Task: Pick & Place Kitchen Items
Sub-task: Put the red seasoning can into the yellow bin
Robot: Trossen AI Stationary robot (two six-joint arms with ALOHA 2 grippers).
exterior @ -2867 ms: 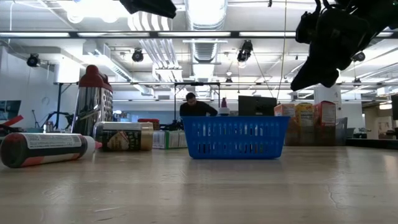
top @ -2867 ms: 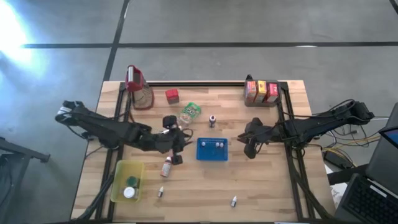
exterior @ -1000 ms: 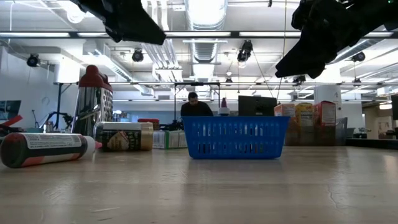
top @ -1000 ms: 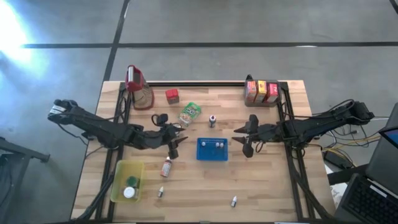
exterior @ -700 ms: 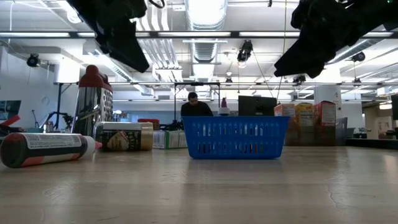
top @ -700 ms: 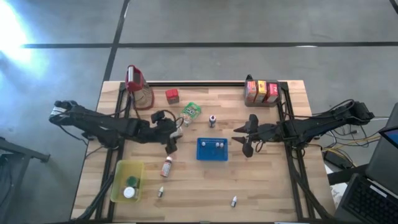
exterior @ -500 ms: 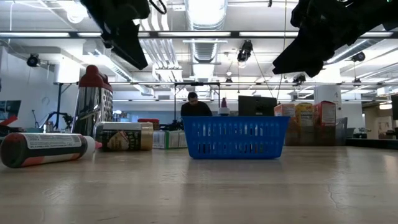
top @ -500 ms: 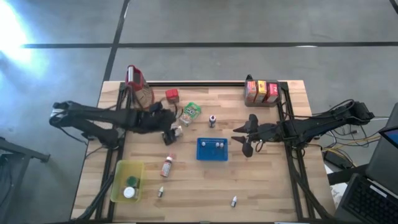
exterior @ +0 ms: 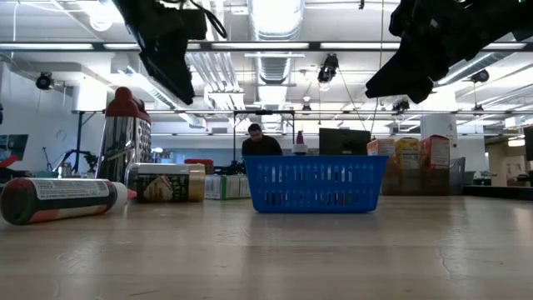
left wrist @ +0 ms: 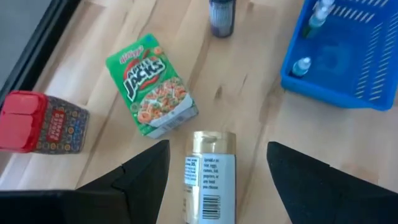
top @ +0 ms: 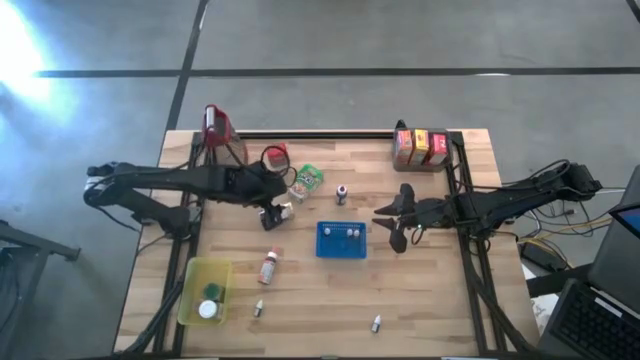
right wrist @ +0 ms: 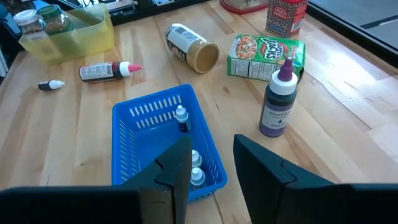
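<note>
Item: gold-lid jar (left wrist: 209, 174), on its side, mid-tabletop nr green cereal box (left wrist: 152, 85). Left gripper (left wrist: 214, 163) above it, fingers spread, empty, lined up for pickup. Right gripper (right wrist: 210, 163) narrow gap, empty, waits by blue tray (right wrist: 134, 154).

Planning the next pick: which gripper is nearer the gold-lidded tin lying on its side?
Left. The left gripper hangs right over the gold-lidded tin, fingers straddling it. The right gripper hovers beyond the blue perforated basket.
</note>
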